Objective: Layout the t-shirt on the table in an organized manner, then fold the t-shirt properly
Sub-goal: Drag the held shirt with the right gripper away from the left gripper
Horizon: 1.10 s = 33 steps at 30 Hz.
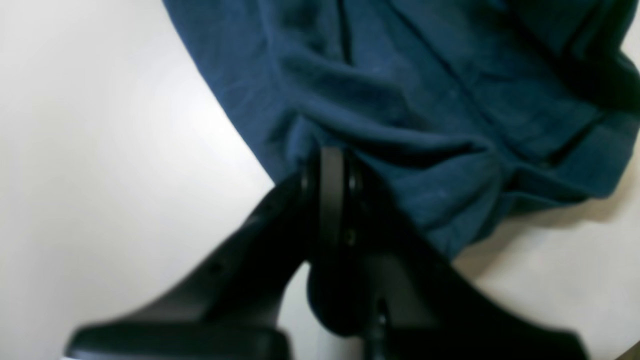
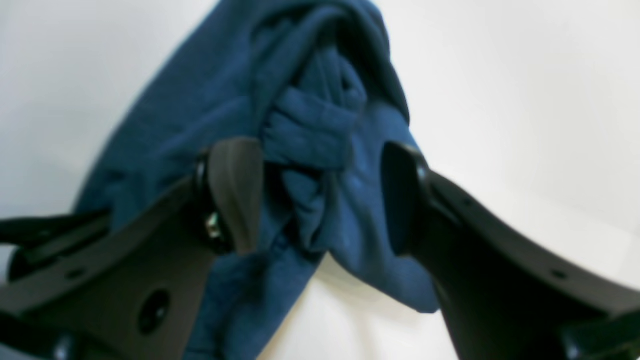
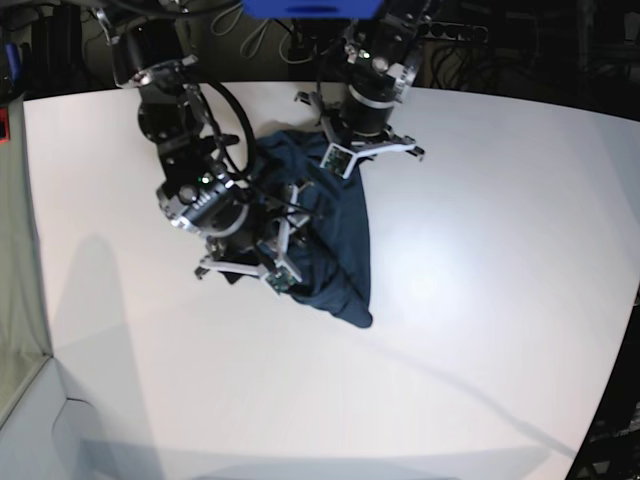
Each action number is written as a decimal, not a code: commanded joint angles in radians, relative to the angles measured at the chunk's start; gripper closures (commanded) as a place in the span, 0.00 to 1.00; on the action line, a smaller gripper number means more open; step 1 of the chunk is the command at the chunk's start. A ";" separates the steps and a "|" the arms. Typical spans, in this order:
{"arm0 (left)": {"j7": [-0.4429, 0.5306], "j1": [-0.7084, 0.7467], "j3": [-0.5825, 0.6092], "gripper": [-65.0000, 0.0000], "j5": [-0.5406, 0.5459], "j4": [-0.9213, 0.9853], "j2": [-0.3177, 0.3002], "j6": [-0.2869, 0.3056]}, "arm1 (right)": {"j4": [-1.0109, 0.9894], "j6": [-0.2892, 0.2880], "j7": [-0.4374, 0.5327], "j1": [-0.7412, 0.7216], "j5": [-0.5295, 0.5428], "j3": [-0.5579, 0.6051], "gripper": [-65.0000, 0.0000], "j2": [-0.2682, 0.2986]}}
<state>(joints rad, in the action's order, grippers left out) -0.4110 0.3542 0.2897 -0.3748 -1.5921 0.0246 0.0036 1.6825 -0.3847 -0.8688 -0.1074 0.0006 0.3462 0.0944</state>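
Shirt: the dark navy-blue soft cloth t-shirt (image 3: 335, 235) lies bunched and creased on the large smooth white matte table (image 3: 480, 250), nearer the far edge than the near one, left of the middle in the base view.
Left gripper: the black left gripper (image 1: 332, 165) has its jaws brought together on a raised fold at the shirt's edge; the cloth hangs in ridges beyond it.
Right gripper: the black right gripper (image 2: 320, 195) stands with jaws wide apart, a twisted roll of shirt between them; neither finger (image 2: 235, 190) visibly presses it.
Obstruction: both arms crowd over the shirt in the base view, hiding much of it.
Surroundings: a grey-green panel (image 3: 15, 300) runs along the table's left edge; dark cables (image 3: 270, 30) sit behind the far edge.
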 commanded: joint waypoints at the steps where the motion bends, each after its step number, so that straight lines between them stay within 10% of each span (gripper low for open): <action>1: 0.008 -0.001 0.003 0.99 -0.002 -0.012 0.005 -0.006 | 0.008 0.002 0.020 -0.027 0.005 0.000 0.41 -0.003; 8: 0.010 -0.004 0.003 0.99 -0.002 0.023 0.005 -0.006 | -0.075 0.000 0.020 -0.078 0.005 -0.002 0.49 -0.029; 13: 0.010 -0.017 0.003 0.99 -0.002 0.058 0.005 -0.006 | -0.115 0.000 0.020 -0.099 0.005 0.000 0.98 -0.031; 33: 0.011 -0.043 0.001 0.99 -0.002 0.088 -0.019 -0.006 | 0.086 0.002 0.009 -0.271 0.005 -0.269 1.00 -0.038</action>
<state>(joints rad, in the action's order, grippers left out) -0.3462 0.3035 0.2916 -0.3782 -1.5063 0.0082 -0.0044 1.7432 -0.3847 -0.8967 -0.3443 0.0002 0.0788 0.0547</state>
